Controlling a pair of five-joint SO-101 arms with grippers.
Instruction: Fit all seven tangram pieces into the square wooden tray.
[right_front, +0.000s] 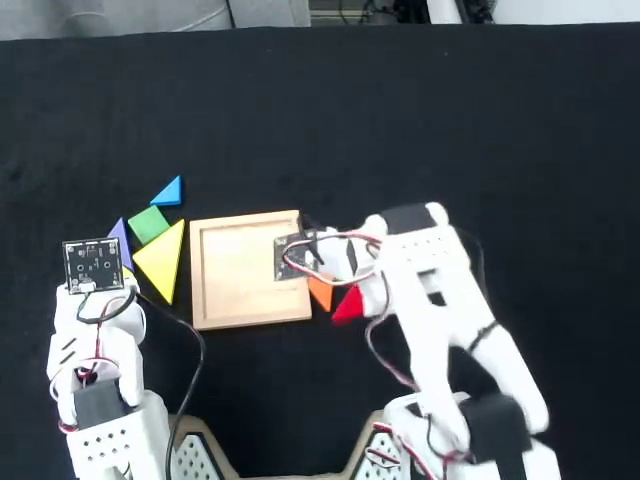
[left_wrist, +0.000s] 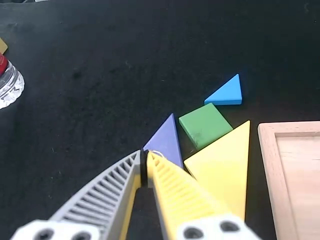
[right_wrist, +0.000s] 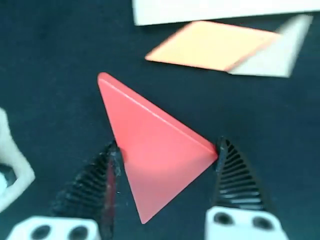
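Observation:
The square wooden tray (right_front: 250, 268) lies mid-table with nothing in it. Left of it sit a yellow triangle (right_front: 163, 258), a purple triangle (right_front: 120, 240), a green square (right_front: 148, 222) and a blue triangle (right_front: 168, 190). My left gripper (left_wrist: 145, 157) is shut and holds nothing, its tips at the near corner of the purple triangle (left_wrist: 167, 142), beside the yellow triangle (left_wrist: 222, 167). My right gripper (right_wrist: 167, 150) is shut on the red triangle (right_wrist: 155, 160), by the tray's right edge. The orange parallelogram (right_wrist: 210, 45) lies just beyond it, next to the tray (right_wrist: 225, 10).
A black cloth covers the table, with open room behind and to the right of the tray. A clear bottle (left_wrist: 7, 82) stands off to one side in the left wrist view. The right arm (right_front: 440, 300) leans over the tray's right side.

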